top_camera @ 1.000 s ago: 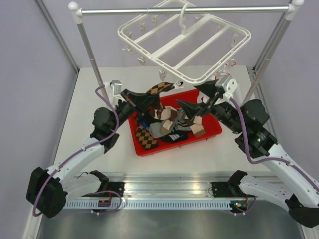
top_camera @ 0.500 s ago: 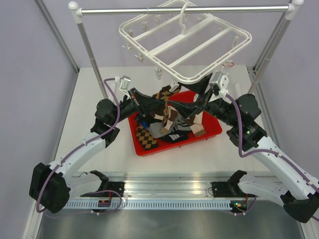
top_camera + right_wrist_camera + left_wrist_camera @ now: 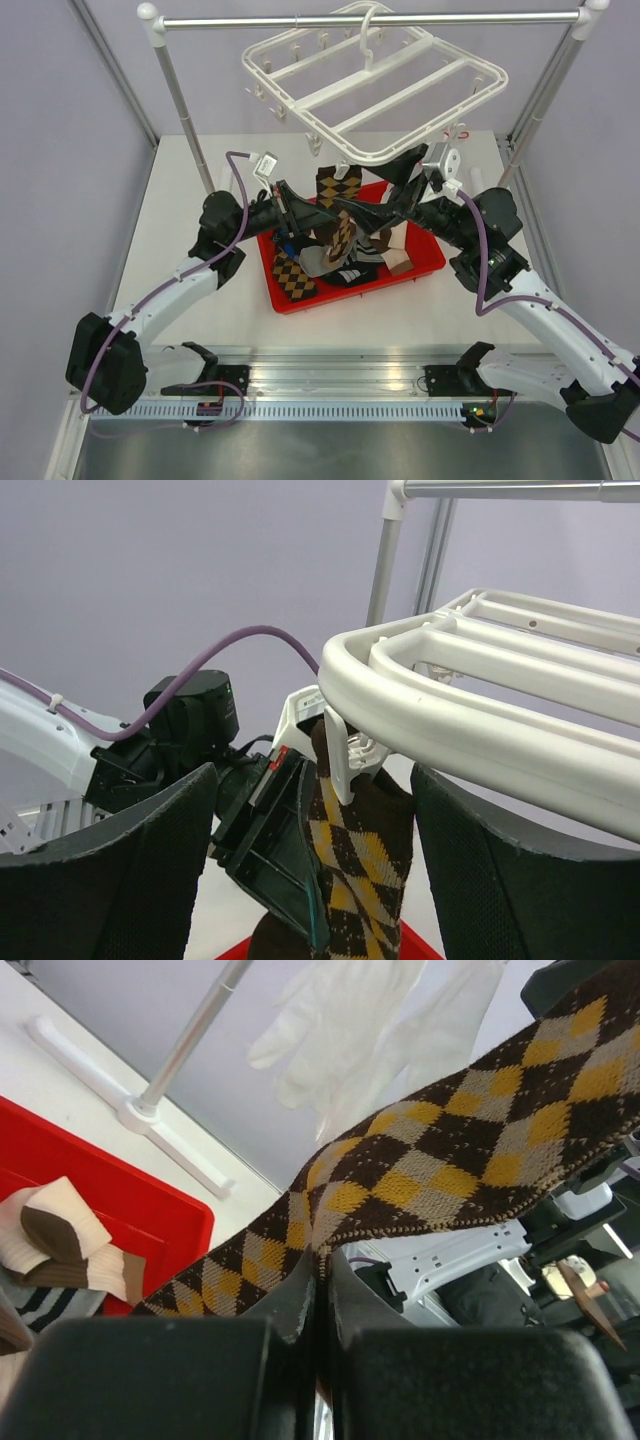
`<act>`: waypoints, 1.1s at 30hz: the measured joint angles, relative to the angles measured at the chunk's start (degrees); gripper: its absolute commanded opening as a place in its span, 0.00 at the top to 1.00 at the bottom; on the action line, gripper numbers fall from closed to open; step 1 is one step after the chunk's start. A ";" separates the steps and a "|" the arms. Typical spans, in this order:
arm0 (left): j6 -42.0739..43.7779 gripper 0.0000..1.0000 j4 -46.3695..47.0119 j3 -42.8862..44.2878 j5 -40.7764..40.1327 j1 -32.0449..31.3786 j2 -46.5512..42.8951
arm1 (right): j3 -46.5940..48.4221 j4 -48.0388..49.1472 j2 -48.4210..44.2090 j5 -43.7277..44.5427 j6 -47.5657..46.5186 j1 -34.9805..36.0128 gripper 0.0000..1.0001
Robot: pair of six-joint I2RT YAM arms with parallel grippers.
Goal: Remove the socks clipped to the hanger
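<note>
top external view: the white hanger [image 3: 375, 85] hangs by its hook from the silver rail [image 3: 250, 21] above the worktop [image 3: 170, 230]. one brown-mustard argyle sock [image 3: 339, 186] is clipped at the hanger's near edge and hangs down over the red tray [image 3: 400, 278]. the other socks [image 3: 330, 262] lie heaped in that tray: another argyle one, a black one with white marks and brown-cream striped ones. the left gripper [image 3: 310, 207] reaches in from the left, right at the hanging sock. in the left wrist view its fingers are pressed together, pinching the argyle fabric, which runs up and to the right from the pinch. a white glove-like cloth [image 3: 340, 1030] hangs behind it there. the right gripper [image 3: 320, 880] is spread wide. its two fingers stand on either side of the clip [image 3: 338, 752] that holds the sock's top under the hanger's rounded corner. as far as the right wrist view shows, they touch neither clip nor sock.
</note>
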 measured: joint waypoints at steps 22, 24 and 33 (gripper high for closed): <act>-4.96 0.98 2.10 0.42 5.03 -0.02 3.72 | -1.95 5.53 2.84 14.05 -6.58 10.58 0.21; -4.98 0.98 2.10 0.42 5.07 -0.02 3.78 | -2.21 5.95 2.99 15.87 -7.41 10.64 0.21; -5.35 0.98 2.12 0.44 5.27 -0.07 4.02 | -2.93 8.37 3.74 20.09 -9.94 10.69 0.24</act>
